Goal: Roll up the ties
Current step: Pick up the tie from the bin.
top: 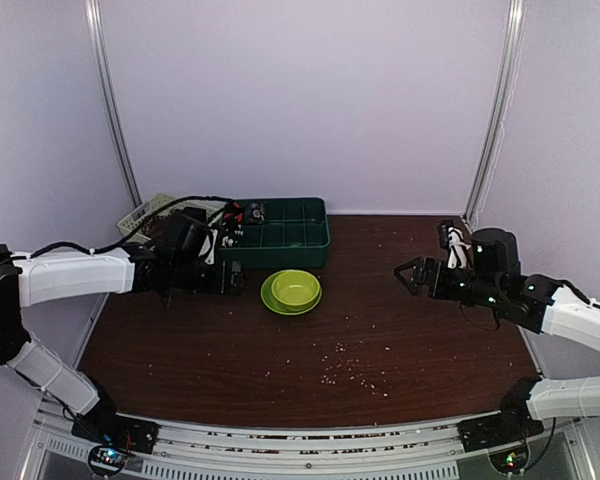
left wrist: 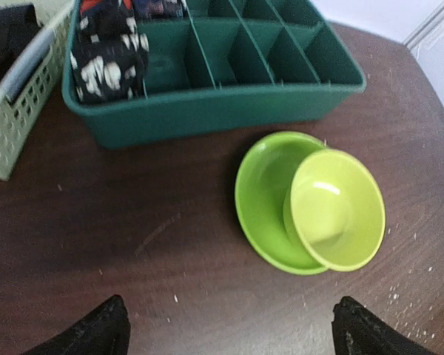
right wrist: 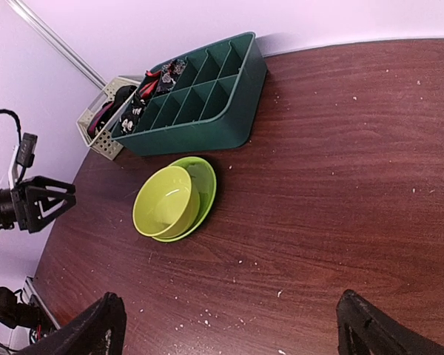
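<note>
While the left gripper (top: 232, 278) and right gripper (top: 410, 272) are spread wide, nothing is gripped. Ties (left wrist: 107, 66) are seen in the green tray (left wrist: 229, 111), at eleven o'clock from the bowl (left wrist: 337, 207).

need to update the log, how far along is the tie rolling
Done: a few rolled ties sit in the left-end compartments of the green tray; its other compartments are empty. In hand: nothing; the left tool and right tool are both open, holding nothing. Left: dark fabric in the beige basket, likely ties not yet rolled.
</note>
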